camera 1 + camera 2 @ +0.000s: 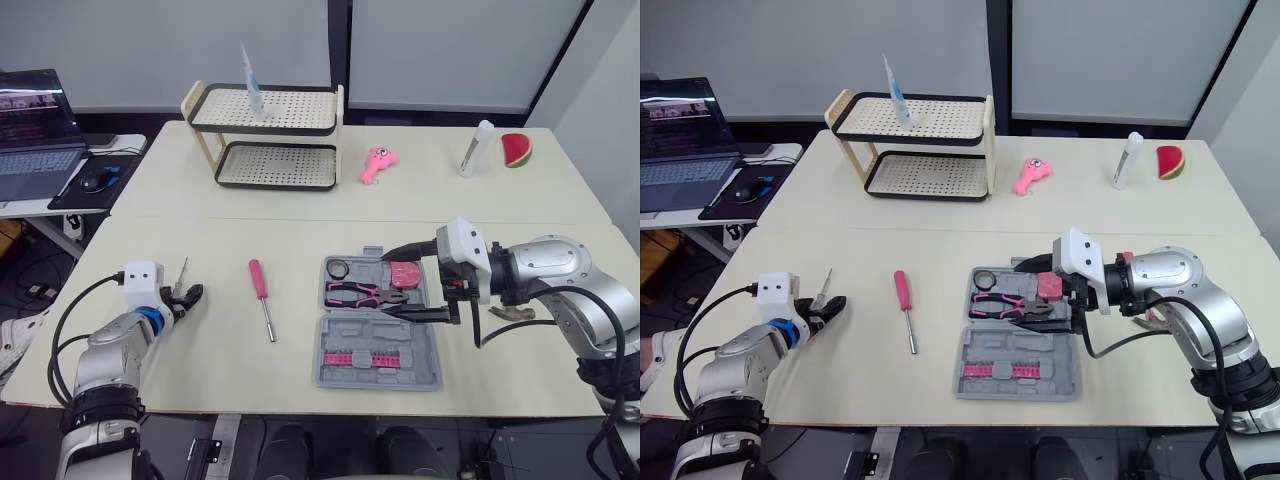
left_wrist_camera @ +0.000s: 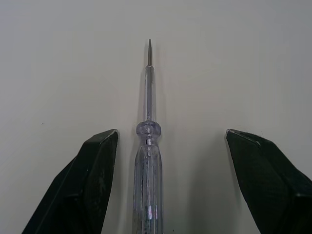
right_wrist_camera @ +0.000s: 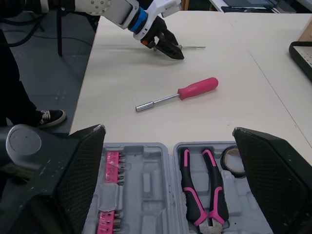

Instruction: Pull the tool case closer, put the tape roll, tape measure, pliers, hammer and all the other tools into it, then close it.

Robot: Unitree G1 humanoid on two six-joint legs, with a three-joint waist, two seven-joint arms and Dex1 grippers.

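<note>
Overall: bright and even over the whole table (image 1: 300,215).
Source: diffuse light from above; the pale blinds (image 1: 440,50) behind were evenly lit too.
Head-view shadows: soft and short, with a faint patch under the rack (image 1: 275,165), a thin dark line along the near edge of the case (image 1: 378,384) and a narrow strip beside the pink screwdriver (image 1: 262,298).
Wrist-view shadow: the clear screwdriver (image 2: 147,161) threw a weak, soft-edged shadow along one side.
Glare: a thin sheen ran down the clear handle.
Own glow: the laptop (image 1: 35,105) screen shone dimly.
Contrast: the floor (image 3: 53,68) looked dark against the bright tabletop.
</note>
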